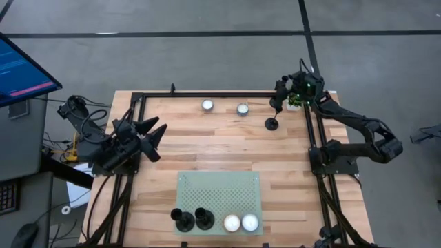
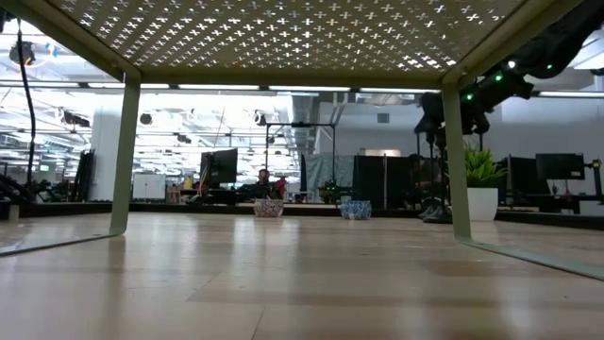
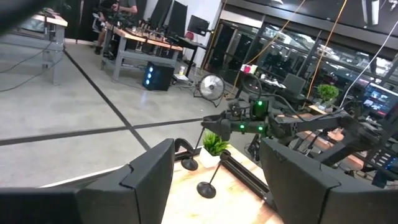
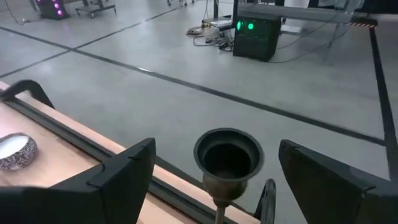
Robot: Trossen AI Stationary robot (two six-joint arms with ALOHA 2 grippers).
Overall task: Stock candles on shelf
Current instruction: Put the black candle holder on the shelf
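The pale green perforated shelf [image 1: 219, 189] stands near the table's near edge. Two white tealights [image 1: 231, 222] [image 1: 249, 222] and two black candle holders [image 1: 183, 220] [image 1: 204, 219] sit along its near side. Two more tealights [image 1: 207, 105] [image 1: 242, 109] rest on the wooden tabletop at the far side. A third black candle holder [image 1: 272, 124] stands upright on the table at the far right. My right gripper [image 4: 216, 148] is open, with its fingers on either side of that holder's cup [image 4: 227, 155] and apart from it. My left gripper [image 1: 158, 129] is open and empty at the table's left.
A black metal frame [image 1: 311, 138] runs along the table's far, left and right edges. A small potted plant [image 1: 295, 102] stands at the far right corner. The low view looks out from under the shelf, between its legs [image 2: 125, 156] [image 2: 457, 161]. Bare tabletop lies between the shelf and the far tealights.
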